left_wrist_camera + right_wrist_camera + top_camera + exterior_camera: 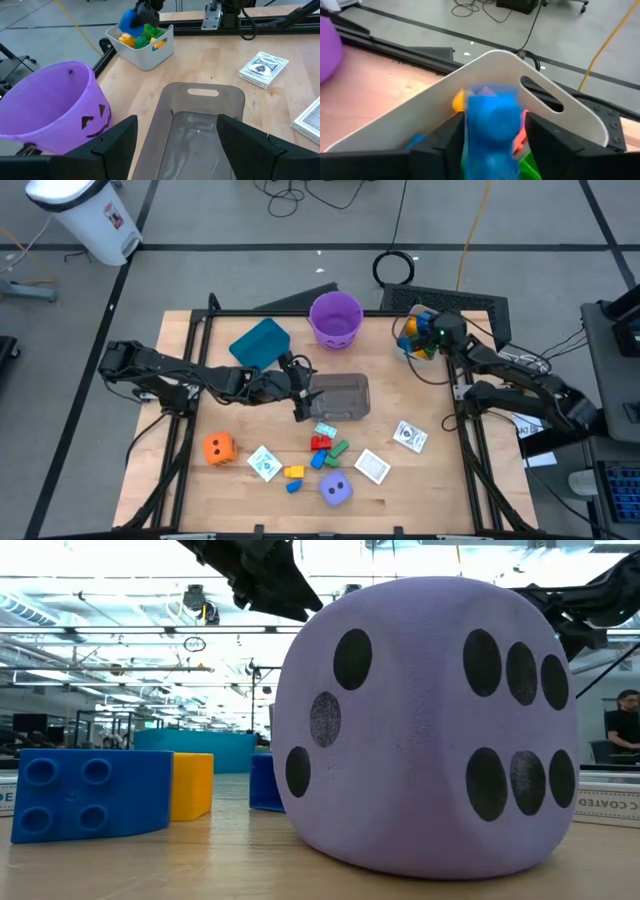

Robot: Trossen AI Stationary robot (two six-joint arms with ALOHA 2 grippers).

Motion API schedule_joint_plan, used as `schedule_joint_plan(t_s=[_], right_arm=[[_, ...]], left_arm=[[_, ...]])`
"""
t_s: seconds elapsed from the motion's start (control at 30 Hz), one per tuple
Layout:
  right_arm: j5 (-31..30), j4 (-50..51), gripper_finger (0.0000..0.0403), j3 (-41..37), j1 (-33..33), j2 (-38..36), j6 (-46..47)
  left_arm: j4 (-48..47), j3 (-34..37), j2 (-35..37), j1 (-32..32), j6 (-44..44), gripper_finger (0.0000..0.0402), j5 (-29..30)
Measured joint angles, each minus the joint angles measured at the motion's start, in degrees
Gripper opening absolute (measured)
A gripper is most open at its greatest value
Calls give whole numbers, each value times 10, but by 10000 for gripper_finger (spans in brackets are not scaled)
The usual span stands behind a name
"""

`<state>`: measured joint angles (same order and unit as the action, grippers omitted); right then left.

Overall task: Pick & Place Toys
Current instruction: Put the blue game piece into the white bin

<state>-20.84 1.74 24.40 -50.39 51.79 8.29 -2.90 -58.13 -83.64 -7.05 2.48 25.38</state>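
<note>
Currently: placing step. Right pincer (492, 131), part-open around blurred blue plastic block (490, 122), above white tub (485, 70); next, retreat. Left pincer (172, 145) open, empty, over clear tub (200, 125).

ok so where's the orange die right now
In the high view the orange die sits near the table's front left, apart from the other toys, with a white card as its nearest neighbour to its right.

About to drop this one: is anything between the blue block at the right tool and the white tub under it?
Nothing visible. The blue block at the right tool hangs right over the white tub, above its open top; only loose blocks already inside lie below.
</note>
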Motion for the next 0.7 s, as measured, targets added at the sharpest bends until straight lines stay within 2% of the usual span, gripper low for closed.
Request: schedule_joint_plan(t_s=[0.17, 0.33, 0.57, 0.7], right_arm=[[1, 1, 231, 0, 6, -17, 0], [4, -5, 263, 0, 33, -33, 0], [61, -17, 270, 0, 74, -56, 17], [83, 56, 256, 20, 87, -55, 72]], left_arm=[[0, 0, 0, 0, 0, 275, -1], [0, 0, 0, 0, 0, 279, -1], [0, 0, 0, 0, 0, 268, -1], [0, 0, 0, 0, 0, 264, -1]])
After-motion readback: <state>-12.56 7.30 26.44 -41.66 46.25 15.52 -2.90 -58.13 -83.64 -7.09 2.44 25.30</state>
